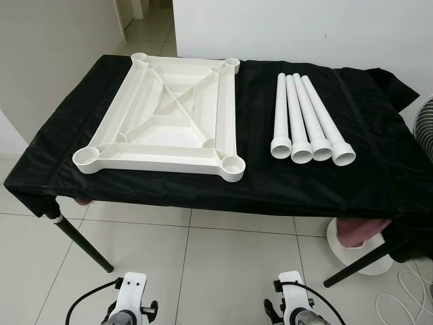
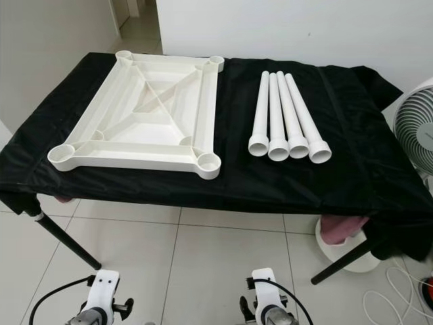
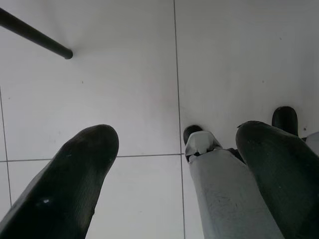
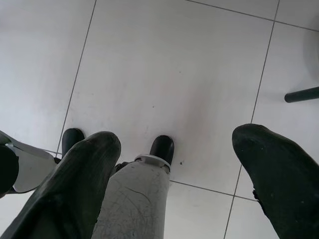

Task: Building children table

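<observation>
White tiled floor [image 3: 124, 74] beneath both idle arms: left gripper [image 3: 174, 149] and right gripper [image 4: 174, 144] hang low, fingers spread wide, empty. Ahead, black-draped table [image 1: 270, 183] bears upturned white tabletop [image 1: 169, 118], four white legs [image 1: 308, 125] lying just beside it.

White tabletop [image 1: 162, 115], white legs [image 1: 308, 122]; black cloth [image 1: 270, 183]; pale grey tiled floor [image 1: 203, 264]

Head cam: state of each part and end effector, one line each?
Tabletop panel: upside down on the black cloth, corner sockets empty.
Four white legs: loose, lying side by side, flared ends toward the robot.
Left end effector: open, over the floor.
Right end effector: open, over the floor.
</observation>
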You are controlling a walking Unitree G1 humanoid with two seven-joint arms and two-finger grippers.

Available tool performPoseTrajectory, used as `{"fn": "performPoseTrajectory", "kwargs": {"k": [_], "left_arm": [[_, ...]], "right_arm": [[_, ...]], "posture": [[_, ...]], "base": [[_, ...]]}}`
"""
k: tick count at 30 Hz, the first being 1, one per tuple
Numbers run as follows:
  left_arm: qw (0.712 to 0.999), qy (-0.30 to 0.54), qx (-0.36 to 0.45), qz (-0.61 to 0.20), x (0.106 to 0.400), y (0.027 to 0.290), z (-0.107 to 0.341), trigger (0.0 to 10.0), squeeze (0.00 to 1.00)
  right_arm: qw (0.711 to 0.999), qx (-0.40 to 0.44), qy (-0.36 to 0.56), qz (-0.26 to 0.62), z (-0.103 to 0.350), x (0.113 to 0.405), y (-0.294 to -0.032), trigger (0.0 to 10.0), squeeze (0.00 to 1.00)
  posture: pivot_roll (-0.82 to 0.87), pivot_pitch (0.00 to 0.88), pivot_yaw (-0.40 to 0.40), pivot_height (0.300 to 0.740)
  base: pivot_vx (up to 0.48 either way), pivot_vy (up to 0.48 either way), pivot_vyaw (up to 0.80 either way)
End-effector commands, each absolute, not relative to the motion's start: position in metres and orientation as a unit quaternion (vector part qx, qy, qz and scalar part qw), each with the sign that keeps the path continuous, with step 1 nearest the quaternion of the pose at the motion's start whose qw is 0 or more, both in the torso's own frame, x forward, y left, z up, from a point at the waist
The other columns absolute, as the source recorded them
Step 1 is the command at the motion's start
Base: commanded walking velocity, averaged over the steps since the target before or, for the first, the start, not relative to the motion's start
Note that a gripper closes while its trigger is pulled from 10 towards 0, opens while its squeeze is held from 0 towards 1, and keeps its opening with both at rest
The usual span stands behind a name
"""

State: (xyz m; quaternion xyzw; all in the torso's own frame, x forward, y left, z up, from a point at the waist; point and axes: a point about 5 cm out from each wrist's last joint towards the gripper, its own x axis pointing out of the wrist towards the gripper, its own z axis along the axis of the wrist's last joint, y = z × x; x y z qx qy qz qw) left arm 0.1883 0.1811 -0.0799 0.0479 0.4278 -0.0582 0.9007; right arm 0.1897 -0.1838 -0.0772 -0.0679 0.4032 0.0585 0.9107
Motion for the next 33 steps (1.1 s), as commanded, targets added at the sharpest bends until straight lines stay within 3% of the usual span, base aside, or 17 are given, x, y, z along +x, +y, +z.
{"fn": "performPoseTrajectory", "kwargs": {"k": [1, 5, 6, 10, 18, 26, 33], "left_arm": [[0.895, 0.434, 0.073, -0.074, 0.183, 0.181, -0.082, 10.0, 0.31], [0.894, 0.432, 0.082, -0.084, 0.184, 0.18, -0.082, 10.0, 0.31], [0.893, 0.417, 0.117, -0.12, 0.186, 0.176, -0.08, 10.0, 0.0], [0.897, 0.371, 0.147, -0.189, 0.195, 0.171, -0.072, 10.0, 0.0], [0.911, 0.306, 0.125, -0.247, 0.209, 0.174, -0.055, 10.0, 0.0], [0.908, 0.237, 0.128, -0.322, 0.223, 0.167, -0.036, 10.0, 0.0], [0.892, 0.174, 0.12, -0.4, 0.222, 0.162, -0.017, 10.0, 0.0]], "right_arm": [[0.908, -0.064, 0.41, 0.062, -0.079, 0.185, -0.186, 10.0, 0.89], [0.909, -0.062, 0.407, 0.067, -0.079, 0.186, -0.185, 10.0, 0.89], [0.913, -0.043, 0.399, 0.079, -0.077, 0.189, -0.183, 10.0, 0.0], [0.927, -0.004, 0.351, 0.128, -0.065, 0.204, -0.179, 10.0, 0.0], [0.937, -0.003, 0.265, 0.227, -0.041, 0.226, -0.176, 10.0, 0.0], [0.923, -0.026, 0.203, 0.325, -0.021, 0.239, -0.166, 10.0, 0.0], [0.877, -0.037, 0.145, 0.456, -0.001, 0.233, -0.157, 10.0, 0.0]], "posture": [[-0.12, 0.0, 0.052, 0.74], [-0.12, 0.0, 0.052, 0.74], [-0.12, 0.004, 0.056, 0.74], [-0.11, 0.039, 0.052, 0.74], [-0.1, 0.064, 0.052, 0.74], [-0.1, 0.086, 0.049, 0.74], [-0.11, 0.105, 0.051, 0.74]], "base": [[0.0, 0.0, 0.0], [0.0, 0.0, 0.0], [0.0, 0.0, 0.0], [0.0, 0.0, 0.0], [0.0, 0.0, 0.0], [0.0, 0.0, 0.0], [0.0, 0.0, 0.0]]}}
